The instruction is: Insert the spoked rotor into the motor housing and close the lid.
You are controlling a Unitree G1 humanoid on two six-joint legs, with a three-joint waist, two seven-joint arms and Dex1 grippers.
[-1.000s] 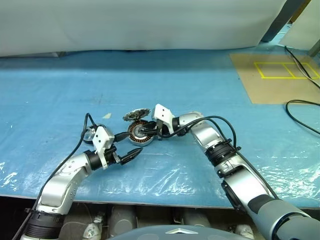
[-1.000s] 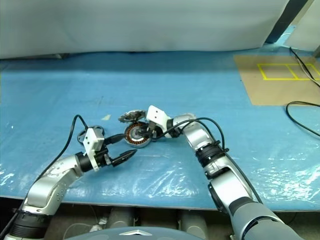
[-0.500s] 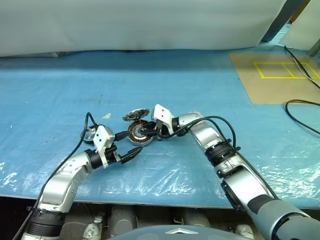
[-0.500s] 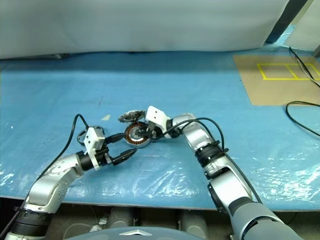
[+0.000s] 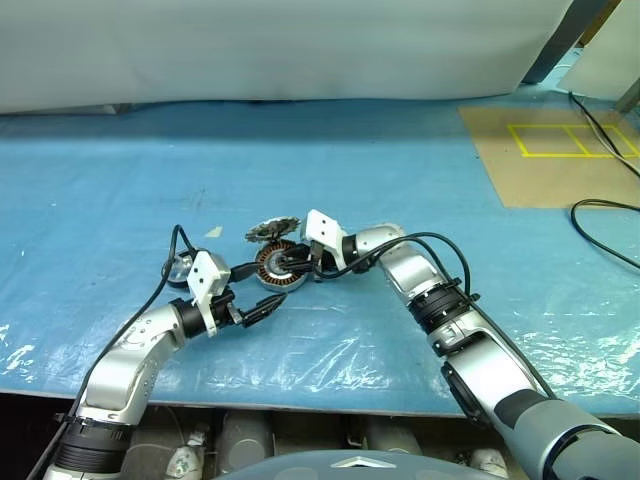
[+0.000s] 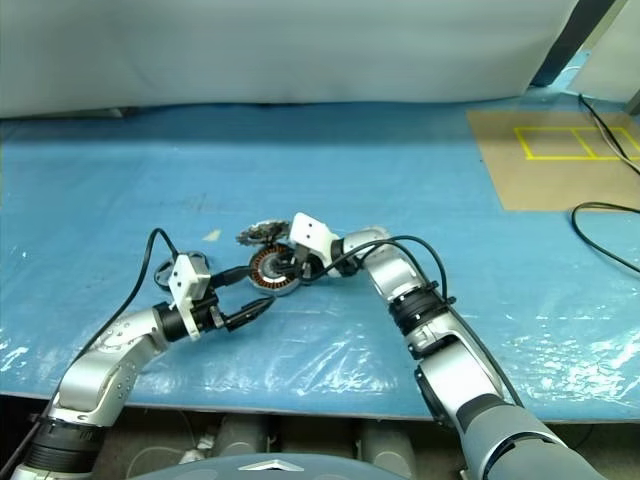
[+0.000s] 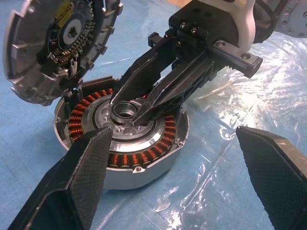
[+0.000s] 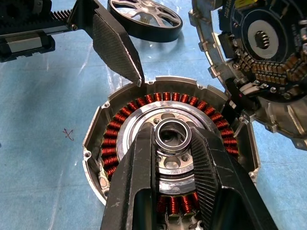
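The motor housing, a silver cup with copper windings, lies on the blue table. Its lid, a toothed disc with a circuit board inside, stands hinged open at the far side. My right gripper reaches in from the right and is shut on the housing's centre hub. My left gripper is open wide just left of the housing, one fingertip at its rim. The spoked rotor, a black-rimmed wheel with silver spokes, lies flat behind my left hand.
A brown board with yellow tape squares lies at the far right, with black cables beside it. A white backdrop runs along the table's far edge. The table's front edge is close below my arms.
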